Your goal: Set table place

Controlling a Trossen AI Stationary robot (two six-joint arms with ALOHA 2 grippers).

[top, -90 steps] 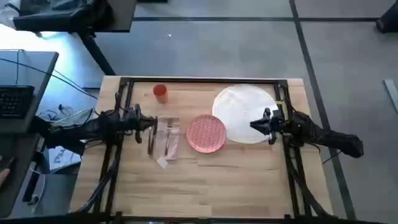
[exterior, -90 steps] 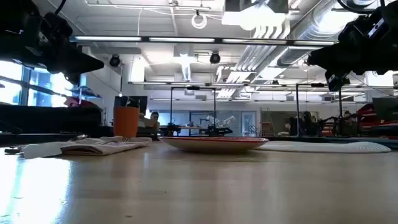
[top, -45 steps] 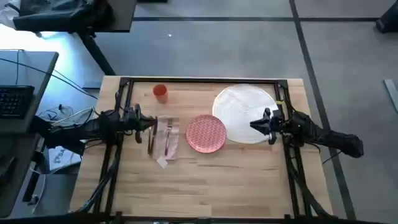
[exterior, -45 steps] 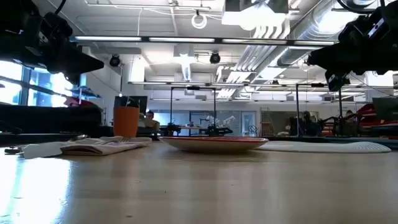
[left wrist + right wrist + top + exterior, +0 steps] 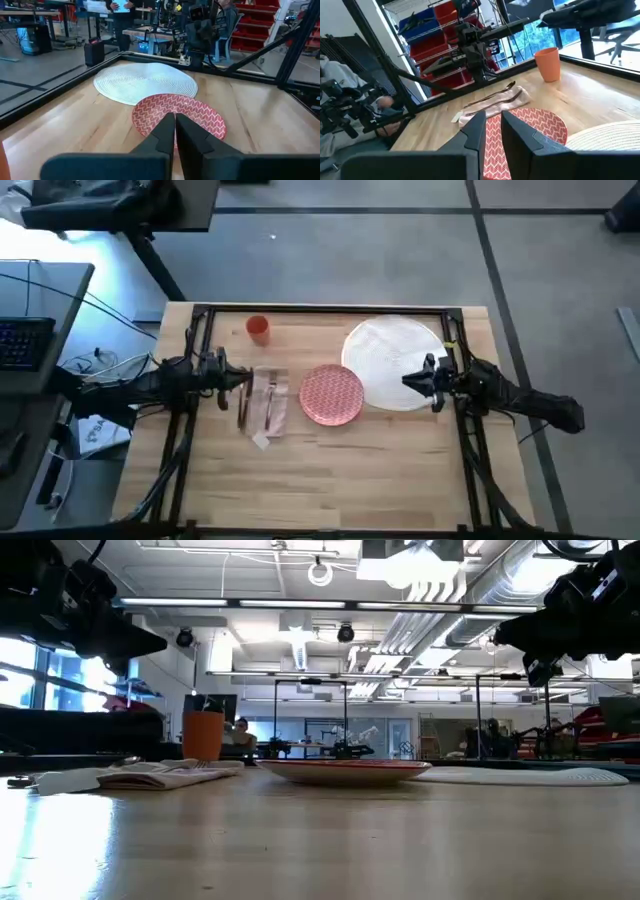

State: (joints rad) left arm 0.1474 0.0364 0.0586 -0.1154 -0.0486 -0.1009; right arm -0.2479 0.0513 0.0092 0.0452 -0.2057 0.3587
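Across the light-wood plank table (image 5: 330,470) nothing has shifted: my left gripper (image 5: 243,381) hangs closed beside the pink cloth napkin (image 5: 267,402), my right gripper (image 5: 407,381) slightly parted over the large white round placemat (image 5: 385,350), setting not begun.

The right gripper (image 5: 492,131) hangs above the worktop (image 5: 600,85) with a narrow gap showing between its jaws. Past them lies the red-patterned plate (image 5: 530,132), just beside the white placemat (image 5: 610,137). Farther off, copper cutlery (image 5: 492,97) rests on the pale napkin (image 5: 495,105), with the orange cup (image 5: 549,63) near the far rail.
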